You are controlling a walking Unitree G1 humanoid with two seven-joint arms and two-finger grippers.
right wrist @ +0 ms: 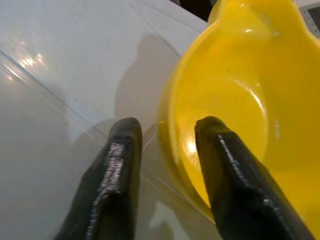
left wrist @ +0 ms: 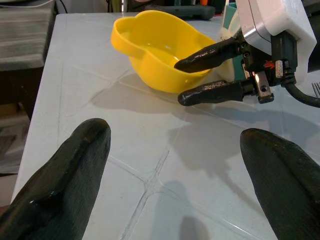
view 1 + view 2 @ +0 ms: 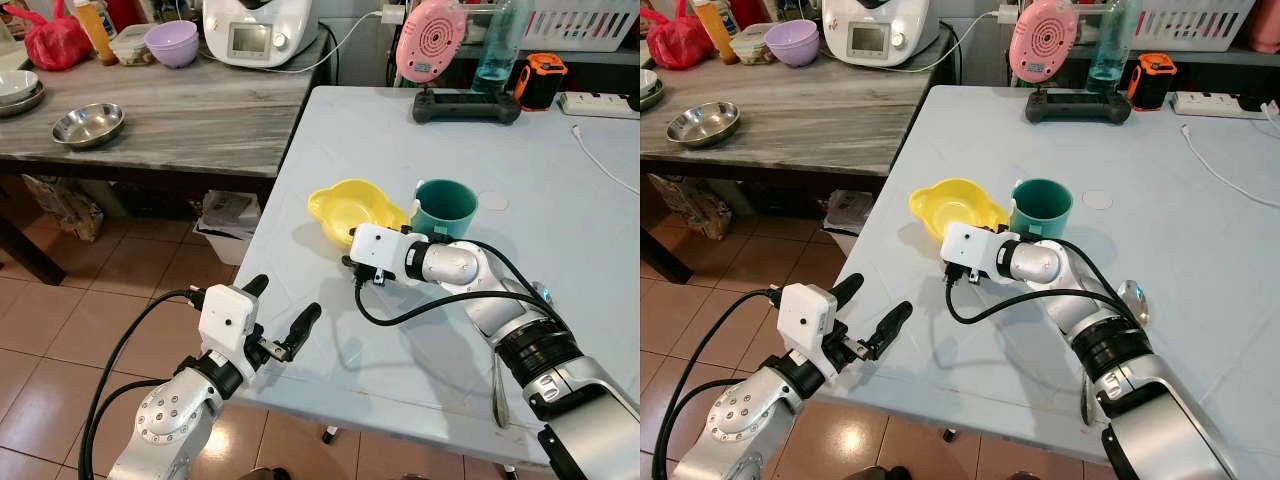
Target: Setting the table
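Note:
A yellow bowl [image 3: 345, 207] with a scalloped rim sits on the pale blue table [image 3: 420, 150], touching a teal cup [image 3: 445, 207] on its right. My right gripper [image 2: 179, 82] reaches in from the near side and stands open astride the bowl's near rim. One finger [image 1: 225, 165] is inside the bowl [image 1: 240, 100] and the other finger [image 1: 117, 170] is outside its wall. My left gripper [image 3: 284, 300] hovers open at the table's near left edge, with nothing between its fingers, pointing toward the bowl [image 2: 155, 47].
A shiny metal utensil [image 3: 1130, 293] lies by my right forearm. At the table's far end stand a pink fan [image 3: 430, 40], a black controller [image 3: 466, 105] and a power strip [image 3: 595, 103]. A wooden side table [image 3: 190, 120] on the left carries a steel bowl [image 3: 88, 124].

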